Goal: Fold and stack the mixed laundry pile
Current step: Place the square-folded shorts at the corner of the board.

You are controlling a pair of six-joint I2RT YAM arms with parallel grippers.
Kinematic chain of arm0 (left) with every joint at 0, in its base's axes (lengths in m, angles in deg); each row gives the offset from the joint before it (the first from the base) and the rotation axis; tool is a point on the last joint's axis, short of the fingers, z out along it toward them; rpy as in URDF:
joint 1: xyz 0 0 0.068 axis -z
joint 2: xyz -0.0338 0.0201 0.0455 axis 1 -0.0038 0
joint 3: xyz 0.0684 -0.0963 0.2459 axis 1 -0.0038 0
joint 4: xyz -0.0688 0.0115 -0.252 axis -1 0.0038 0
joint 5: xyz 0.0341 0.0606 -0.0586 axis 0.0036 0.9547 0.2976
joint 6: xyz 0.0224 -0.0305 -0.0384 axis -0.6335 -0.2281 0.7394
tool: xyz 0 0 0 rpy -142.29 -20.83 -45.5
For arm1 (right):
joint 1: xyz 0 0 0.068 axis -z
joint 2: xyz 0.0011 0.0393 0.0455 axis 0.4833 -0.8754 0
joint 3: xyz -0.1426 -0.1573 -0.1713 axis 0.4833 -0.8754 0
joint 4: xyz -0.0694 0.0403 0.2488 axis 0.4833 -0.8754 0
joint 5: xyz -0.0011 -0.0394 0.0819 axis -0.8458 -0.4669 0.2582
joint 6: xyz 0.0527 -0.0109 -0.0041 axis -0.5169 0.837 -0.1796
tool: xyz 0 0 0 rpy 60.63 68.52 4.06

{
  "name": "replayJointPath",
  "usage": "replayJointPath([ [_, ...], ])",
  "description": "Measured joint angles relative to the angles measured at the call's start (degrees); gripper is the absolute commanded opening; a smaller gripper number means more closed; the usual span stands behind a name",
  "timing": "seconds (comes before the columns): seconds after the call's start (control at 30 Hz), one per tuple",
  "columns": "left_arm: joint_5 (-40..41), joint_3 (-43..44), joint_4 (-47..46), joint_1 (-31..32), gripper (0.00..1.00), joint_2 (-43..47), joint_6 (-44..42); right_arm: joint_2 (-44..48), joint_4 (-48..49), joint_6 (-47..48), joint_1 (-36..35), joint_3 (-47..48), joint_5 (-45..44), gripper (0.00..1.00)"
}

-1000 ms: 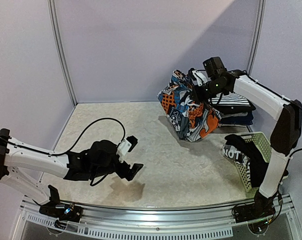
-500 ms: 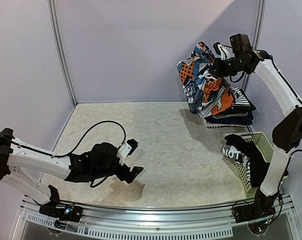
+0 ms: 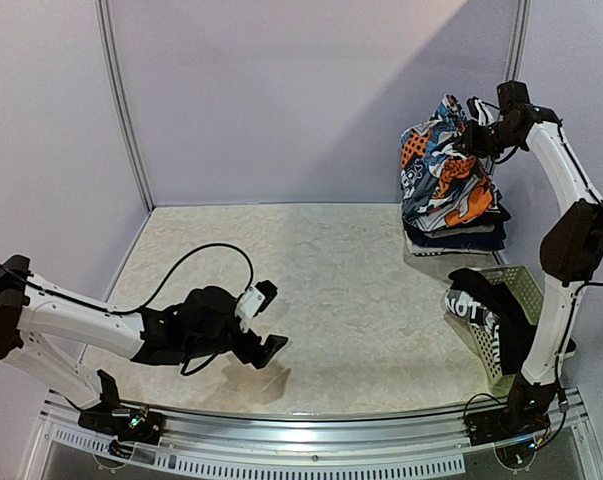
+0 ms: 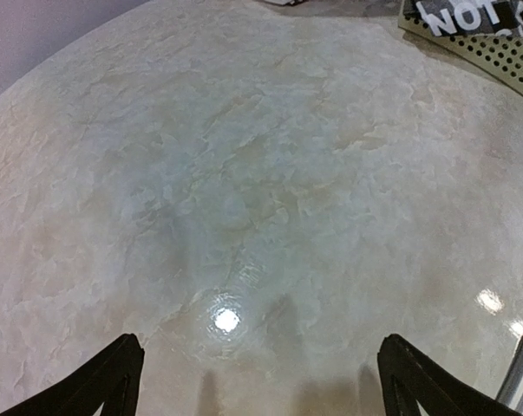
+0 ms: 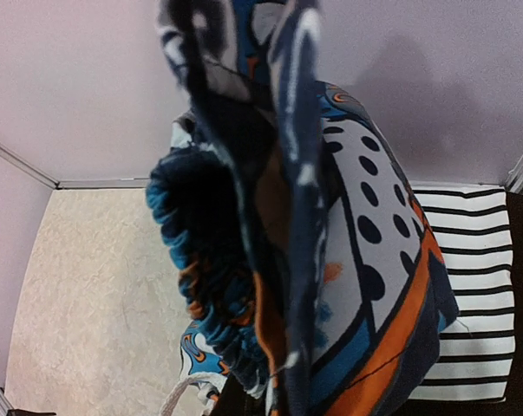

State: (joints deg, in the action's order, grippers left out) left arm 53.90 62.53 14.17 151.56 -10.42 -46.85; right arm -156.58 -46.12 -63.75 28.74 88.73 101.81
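Folds of soft printed garment (image 3: 443, 185) hang bunched, pinched by right pincer (image 3: 475, 135); left pincer (image 3: 268, 318) spread wide.

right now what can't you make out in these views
- Right gripper jaws: buried in the printed garment in the right wrist view, too small from above.
- Folded stack: garment count hidden behind the hanging print, top view.
- Lettered black garment in the basket: cut off by the left wrist view's top edge.

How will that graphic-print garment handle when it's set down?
Likely floppy: the graphic-print garment hangs in loose folds from the right gripper. Probably light; one pinch carries it. It may slump unevenly on the striped garment below.
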Motion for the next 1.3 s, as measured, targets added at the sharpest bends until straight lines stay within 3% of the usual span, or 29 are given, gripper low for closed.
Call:
replayJointPath([
  [0.2, -0.15, 0.02, 0.02, 0.0, 0.96, -0.94, 0.2, -6.01, -1.92, 0.79, 2.32, 4.44, 0.79, 0.0],
  [0.73, -0.92, 2.64, 0.13, -0.04, 0.95, -5.2, 0.59, -12.0, -0.09, 8.04, 5.79, 4.46, -4.2, 0.04],
  [0.83, -1.03, 3.39, 0.22, -0.04, 0.95, -5.79, 0.59, -12.81, 0.66, 9.62, 5.79, 4.46, -6.64, 0.17],
  [1.03, -1.44, 4.48, 0.37, -0.07, 0.95, -6.21, 0.57, -13.97, 3.19, 11.89, 5.84, 4.55, -13.22, 0.68],
  [1.3, -2.14, 4.74, 0.52, -0.09, 0.94, -6.27, 0.79, -14.34, 7.28, 9.49, 5.84, 4.57, -19.1, 0.89],
])
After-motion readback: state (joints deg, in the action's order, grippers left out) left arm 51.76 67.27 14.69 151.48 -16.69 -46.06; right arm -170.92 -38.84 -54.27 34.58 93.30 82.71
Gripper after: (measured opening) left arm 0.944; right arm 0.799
